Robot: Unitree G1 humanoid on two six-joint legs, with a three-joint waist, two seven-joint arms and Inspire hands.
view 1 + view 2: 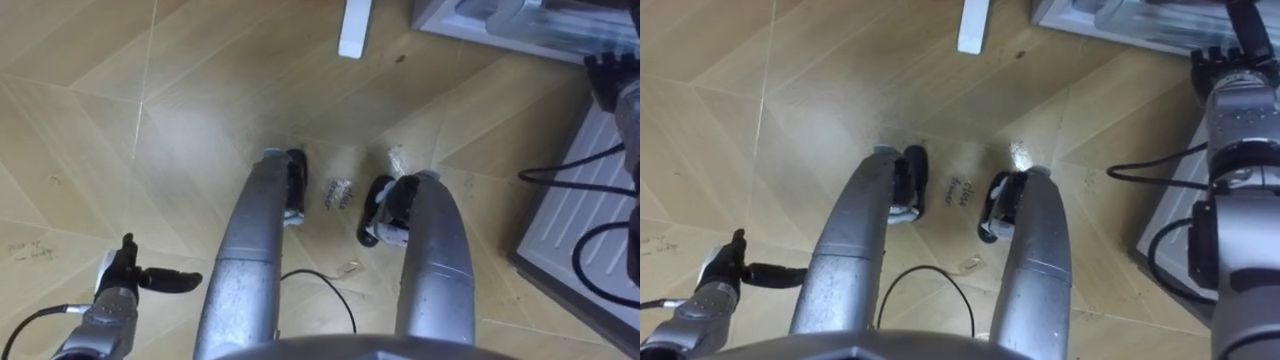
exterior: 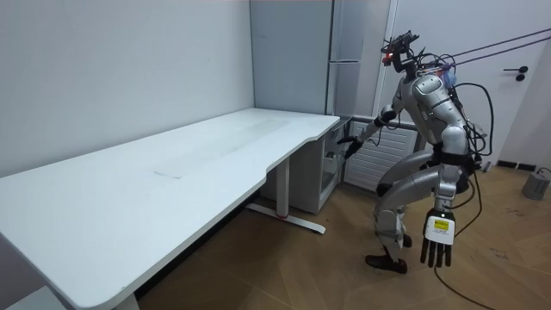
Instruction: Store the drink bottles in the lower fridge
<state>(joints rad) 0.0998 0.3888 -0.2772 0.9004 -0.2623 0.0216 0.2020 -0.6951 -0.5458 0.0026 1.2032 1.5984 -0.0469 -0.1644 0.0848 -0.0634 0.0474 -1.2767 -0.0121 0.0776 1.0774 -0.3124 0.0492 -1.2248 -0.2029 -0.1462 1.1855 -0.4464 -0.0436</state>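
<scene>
I stand bent forward over the wooden floor, in front of the low open fridge [image 2: 331, 176] beside the white desk. Its grey-rimmed compartment [image 1: 520, 28] shows at the top right, with pale see-through shapes inside that I cannot make out. My right hand [image 1: 1228, 72] is stretched out towards that compartment, its dark fingers seen from behind. In the room view my right hand [image 2: 349, 142] hovers just in front of the low fridge. My left hand [image 1: 118, 288] hangs low by my side with its fingers straight and holds nothing; the room view shows my left hand [image 2: 437, 239] below knee height.
A white desk [image 2: 172, 172] fills the room view's left, and its white foot [image 1: 355, 28] lies on the floor ahead. A tall grey fridge [image 2: 346, 52] stands behind. A pale panel [image 1: 590, 215] lies at my right. A small crumpled scrap [image 1: 340, 192] sits between my feet.
</scene>
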